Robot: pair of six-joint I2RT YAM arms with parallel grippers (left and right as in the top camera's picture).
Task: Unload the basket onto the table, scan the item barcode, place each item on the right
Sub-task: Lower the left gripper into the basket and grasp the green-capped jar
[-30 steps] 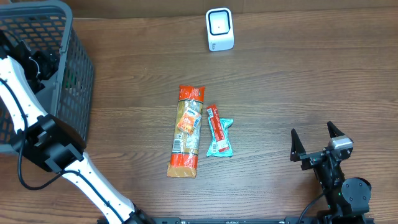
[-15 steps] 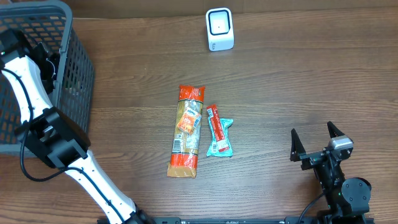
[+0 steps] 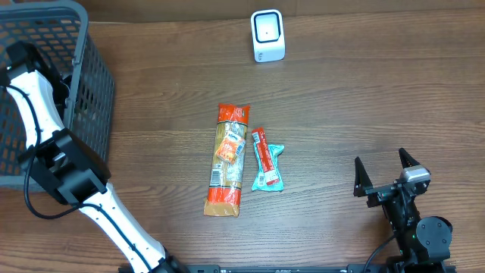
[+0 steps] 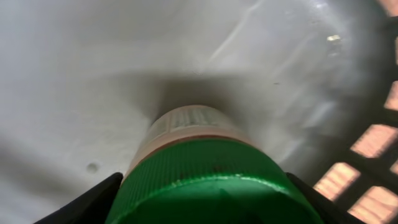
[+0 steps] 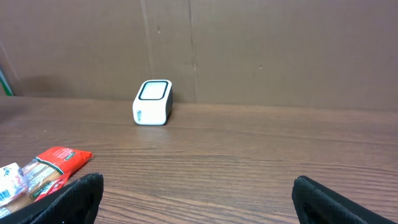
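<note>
Left arm (image 3: 34,98) arches up and over the rim of the grey basket (image 3: 98,83), far left, wrist down inside. Left gripper (image 4: 202,186) straddles the green-capped bottle (image 4: 193,127) in the basket, fingers close at both sides of the cap; cannot tell if gripping. Right gripper (image 3: 379,161) sits near right, jaws spread wide, facing the far scanner (image 3: 267,36).

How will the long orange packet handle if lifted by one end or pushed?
The packet looks like thin film wrap, so probably light and slippery; held by one end it may sag. Lying flat, it should slide rather than roll when pushed.
</note>
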